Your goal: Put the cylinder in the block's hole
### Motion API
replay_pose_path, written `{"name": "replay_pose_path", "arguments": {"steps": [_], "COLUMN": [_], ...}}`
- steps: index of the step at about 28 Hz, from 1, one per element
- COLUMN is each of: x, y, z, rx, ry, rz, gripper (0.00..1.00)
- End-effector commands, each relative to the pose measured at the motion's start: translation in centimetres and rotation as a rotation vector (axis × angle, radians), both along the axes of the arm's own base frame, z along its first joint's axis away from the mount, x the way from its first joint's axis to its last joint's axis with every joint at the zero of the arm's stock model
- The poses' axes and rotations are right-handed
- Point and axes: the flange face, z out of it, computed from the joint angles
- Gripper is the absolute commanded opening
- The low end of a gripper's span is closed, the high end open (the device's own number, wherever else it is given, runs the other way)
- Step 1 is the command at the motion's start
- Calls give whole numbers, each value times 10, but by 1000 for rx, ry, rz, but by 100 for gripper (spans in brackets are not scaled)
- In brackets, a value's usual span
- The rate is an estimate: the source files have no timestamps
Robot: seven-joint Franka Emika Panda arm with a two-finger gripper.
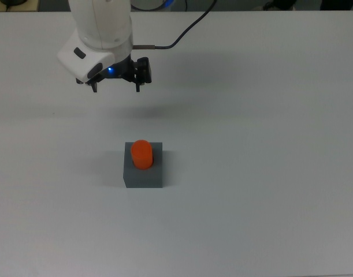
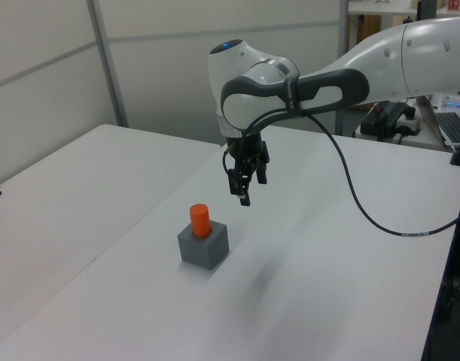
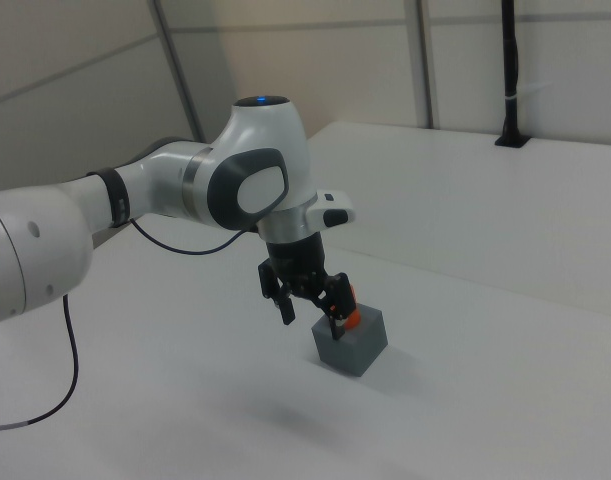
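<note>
jaws [image 1: 116,86]: wide apart, holding nothing | cylinder [image 1: 142,154]: standing in block [image 1: 144,173], looks light, hard, smooth, maybe slippery | grab: its orange sides above the hole

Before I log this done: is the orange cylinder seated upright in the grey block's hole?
Yes. The orange cylinder stands upright in the dark grey block, top protruding; the gripper is clear.

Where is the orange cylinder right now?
The cylinder stands upright in the hole of the grey block, near the middle of the table in the top view, below the raised gripper, which holds nothing.
</note>
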Motion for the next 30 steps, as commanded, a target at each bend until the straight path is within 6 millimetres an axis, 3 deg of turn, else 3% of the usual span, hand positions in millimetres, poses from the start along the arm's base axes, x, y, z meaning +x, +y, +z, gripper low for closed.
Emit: {"name": "replay_pose_path", "arguments": {"steps": [1, 30], "x": [-2, -3], "y": [1, -6], "z": [4, 6], "rx": [19, 2], "ry": [20, 19], "rz": [15, 11], "gripper": [100, 100]}}
